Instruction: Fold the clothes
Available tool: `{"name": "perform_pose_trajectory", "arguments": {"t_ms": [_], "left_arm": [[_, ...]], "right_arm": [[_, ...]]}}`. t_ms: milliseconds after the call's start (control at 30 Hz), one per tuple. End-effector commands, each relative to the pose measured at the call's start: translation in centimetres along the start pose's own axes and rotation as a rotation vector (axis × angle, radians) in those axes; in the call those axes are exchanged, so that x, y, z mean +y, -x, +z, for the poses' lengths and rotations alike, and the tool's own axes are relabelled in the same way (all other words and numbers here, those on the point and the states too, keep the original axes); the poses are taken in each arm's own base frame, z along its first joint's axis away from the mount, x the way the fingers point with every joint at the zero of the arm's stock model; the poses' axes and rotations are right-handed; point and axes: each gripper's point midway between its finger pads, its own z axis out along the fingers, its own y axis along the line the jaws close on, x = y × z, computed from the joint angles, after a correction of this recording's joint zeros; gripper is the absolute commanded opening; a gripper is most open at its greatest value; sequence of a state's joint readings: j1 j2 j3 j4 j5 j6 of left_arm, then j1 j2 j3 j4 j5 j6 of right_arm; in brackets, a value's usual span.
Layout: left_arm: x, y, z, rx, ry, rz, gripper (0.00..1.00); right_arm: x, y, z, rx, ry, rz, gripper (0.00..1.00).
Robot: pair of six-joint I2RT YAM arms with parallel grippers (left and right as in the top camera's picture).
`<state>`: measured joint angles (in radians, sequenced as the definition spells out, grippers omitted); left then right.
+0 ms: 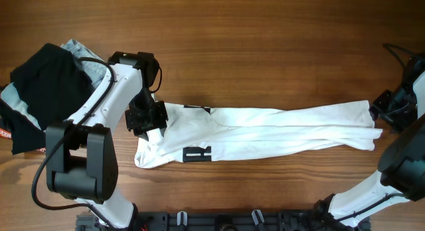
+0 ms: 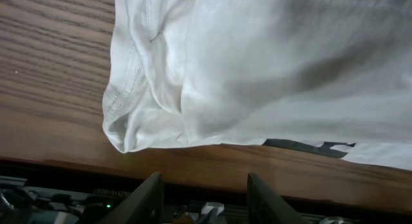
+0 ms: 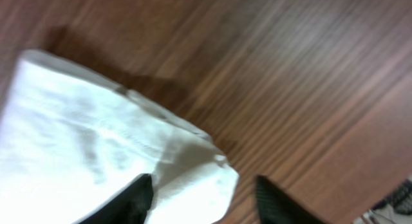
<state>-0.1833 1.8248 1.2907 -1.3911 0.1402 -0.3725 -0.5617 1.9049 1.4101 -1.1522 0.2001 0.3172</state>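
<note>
The clothes, a white T-shirt [image 1: 265,131] with black bars, lie as a long narrow band across the middle of the table. My left gripper [image 1: 147,118] hovers at the band's left end. In the left wrist view the gripper [image 2: 205,195] is open with nothing between its fingers, and the bunched hem of the T-shirt [image 2: 257,69] lies just beyond the fingertips. My right gripper [image 1: 392,111] stands at the band's right end. It is also open in the right wrist view [image 3: 203,192], where a corner of the T-shirt [image 3: 96,140] lies loose between and under its fingers.
A black garment [image 1: 46,91] is piled at the far left of the table, with a light-blue denim piece [image 1: 83,53] behind it. The left arm's base [image 1: 153,220] stands at the front left, beside the T-shirt's left end.
</note>
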Motion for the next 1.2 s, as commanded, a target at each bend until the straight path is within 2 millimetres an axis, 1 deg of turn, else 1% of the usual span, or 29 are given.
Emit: {"name": "perform_pose_trajectory", "arguments": {"t_ms": [0,67,167,267,367,400,467,533,633,700,800,833,900,933,1000,1067,1167], "left_arm": [[-0.3,0.3,-0.3,-0.038,-0.014,0.008,0.42],[-0.6,1.0,-0.3,-0.067,-0.028,0.012,0.41],[-1.8,2.6,-0.5,-0.128,-0.082,0.025,0.41],[-3.1,3.5,-0.8,-0.159,-0.143,0.038,0.41],[-5.1,4.1,-1.2,-0.182,-0.237,0.068,0.41],[-5.3,4.2,-1.2,-0.194,-0.231,0.074,0.41],[-5.3,4.2,-1.0,-0.192,-0.222,0.076,0.42],[-5.0,3.9,-0.6,-0.171,-0.207,0.036,0.42],[-4.4,3.9,0.8,-0.163,-0.190,0.011,0.42],[-4.2,3.8,2.1,-0.155,-0.187,0.009,0.41],[-3.7,3.2,3.3,-0.131,-0.175,0.004,0.41],[-3.6,3.0,3.4,-0.125,-0.172,0.002,0.41],[-3.6,3.0,3.4,-0.125,-0.171,0.002,0.41],[-3.6,3.1,3.4,-0.128,-0.173,0.003,0.41],[-3.7,3.2,3.4,-0.132,-0.175,0.004,0.42],[-3.8,3.6,3.3,-0.147,-0.183,0.007,0.43],[-3.9,3.9,3.8,-0.162,-0.191,0.005,0.44]], "right_arm": [[2.4,-0.3,-0.2,0.021,0.183,-0.106,0.65],[3.0,-0.2,-0.3,0.017,0.224,-0.132,0.66],[3.0,-0.2,-0.3,0.016,0.225,-0.134,0.67],[3.0,-0.1,-0.3,0.012,0.225,-0.143,0.67],[3.0,-0.2,-0.2,0.013,0.225,-0.142,0.68],[3.0,-0.2,-0.2,0.013,0.225,-0.143,0.68],[3.0,-0.2,-0.2,0.011,0.222,-0.165,0.67],[2.8,-0.2,0.0,0.011,0.208,-0.196,0.68],[2.6,-0.2,0.8,0.029,0.188,-0.213,0.68],[1.8,0.1,1.6,0.033,0.130,-0.213,0.68],[1.7,0.3,2.3,0.036,0.117,-0.242,0.69],[1.7,0.3,2.5,0.042,0.116,-0.248,0.69],[2.1,0.0,3.3,0.066,0.125,-0.285,0.68],[2.5,-0.4,4.0,0.092,0.147,-0.312,0.68],[2.7,-1.0,5.0,0.117,0.150,-0.330,0.68],[3.0,-1.8,6.3,0.126,0.165,-0.356,0.68],[3.7,-2.7,7.5,0.129,0.205,-0.382,0.69]]}}
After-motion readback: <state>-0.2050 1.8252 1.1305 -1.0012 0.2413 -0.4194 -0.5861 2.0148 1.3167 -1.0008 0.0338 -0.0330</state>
